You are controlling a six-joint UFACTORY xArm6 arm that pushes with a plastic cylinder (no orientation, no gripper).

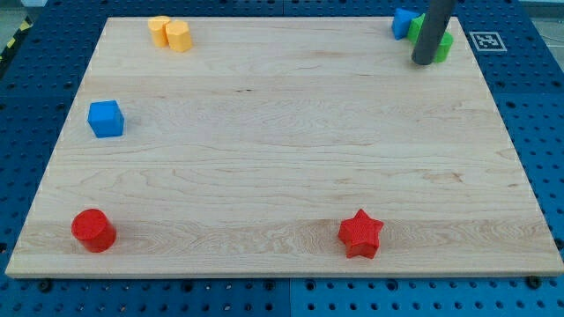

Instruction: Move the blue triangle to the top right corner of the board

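The blue triangle (403,22) lies near the board's top right corner, to the left of the dark rod. My tip (423,62) rests on the board just below and to the right of it. A green block (443,44) sits right behind the rod, touching or nearly touching the blue triangle; its shape is mostly hidden.
The wooden board (282,158) holds two yellow blocks (171,33) at the top left, a blue cube (106,119) at the left, a red cylinder (93,230) at the bottom left and a red star (360,233) at the bottom right of centre. A marker tag (486,40) lies off the board's top right.
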